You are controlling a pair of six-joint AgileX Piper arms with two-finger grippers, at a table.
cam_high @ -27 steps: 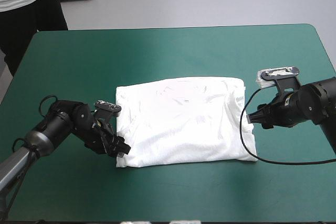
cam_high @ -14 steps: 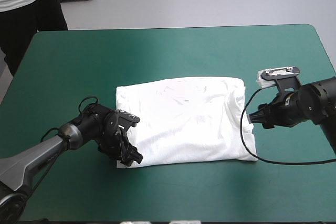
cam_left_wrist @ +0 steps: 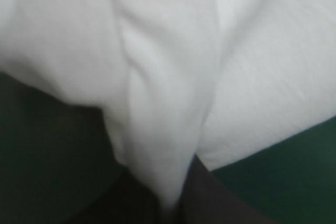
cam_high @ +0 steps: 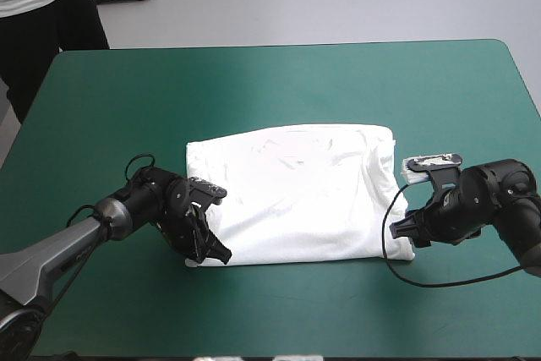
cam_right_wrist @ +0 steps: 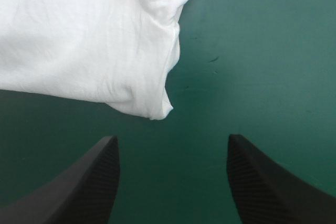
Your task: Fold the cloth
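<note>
Worktop (cam_high: 279,73): teal-green cover, one item on it.
T-shirt (cam_high: 296,192): white, lay mid-worktop as a flat folded rectangle, its long side running across.
Left end effector (cam_high: 209,251): pinched all but closed on the T-shirt's near-left corner, with cloth bunched between the black fingers.
Right end effector (cam_right_wrist: 172,139): fingers stood wide apart, well above the cover and just short of the near-right corner (cam_right_wrist: 160,109), not touching it.
Handling note: it seemed best to slide the right one onto that corner, grip all layers, then raise both corners level so the fold stays square.
</note>
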